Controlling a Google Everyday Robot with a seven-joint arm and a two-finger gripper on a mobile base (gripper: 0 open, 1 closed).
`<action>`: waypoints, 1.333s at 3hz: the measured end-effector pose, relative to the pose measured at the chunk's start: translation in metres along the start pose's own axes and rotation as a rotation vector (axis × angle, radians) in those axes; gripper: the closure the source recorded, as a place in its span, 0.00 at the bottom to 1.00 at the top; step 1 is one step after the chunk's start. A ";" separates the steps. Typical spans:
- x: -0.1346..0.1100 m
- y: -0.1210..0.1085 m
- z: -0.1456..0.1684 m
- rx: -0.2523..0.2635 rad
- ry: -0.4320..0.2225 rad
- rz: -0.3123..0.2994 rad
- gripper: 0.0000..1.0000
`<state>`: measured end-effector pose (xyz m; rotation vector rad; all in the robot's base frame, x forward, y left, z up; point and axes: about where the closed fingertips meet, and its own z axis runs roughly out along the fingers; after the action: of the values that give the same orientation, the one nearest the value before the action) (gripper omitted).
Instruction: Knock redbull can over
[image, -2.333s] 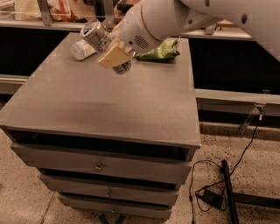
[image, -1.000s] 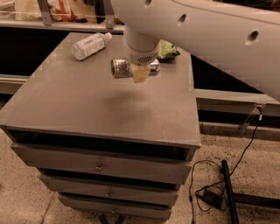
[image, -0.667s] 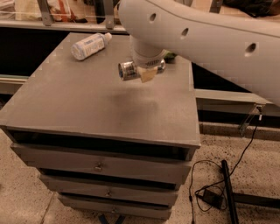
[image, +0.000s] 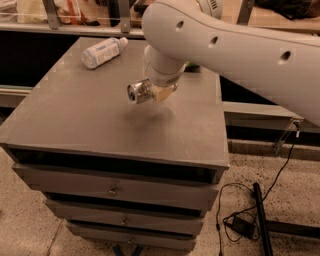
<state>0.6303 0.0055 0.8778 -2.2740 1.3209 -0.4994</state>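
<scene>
As the gripper (image: 160, 93), jaws clamped on the redbull can (image: 139, 92), holds it sideways above mid cabinet top (image: 75, 117), it prob. gets laid flat, i.e. toppled.

White rounded arm (image: 250, 37), 3 dark holes (image: 213, 40), tan gripper (image: 160, 93) at tip

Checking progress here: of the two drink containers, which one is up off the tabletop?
The redbull can, held sideways in the gripper above the middle of the tabletop; the clear plastic bottle lies on its side near the far left corner.
</scene>
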 end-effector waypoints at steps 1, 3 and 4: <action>-0.015 0.006 0.009 -0.009 -0.050 -0.017 0.85; -0.027 0.015 0.015 -0.012 -0.089 -0.003 0.39; -0.029 0.018 0.012 -0.014 -0.099 0.004 0.15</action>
<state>0.6102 0.0258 0.8551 -2.2757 1.2840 -0.3721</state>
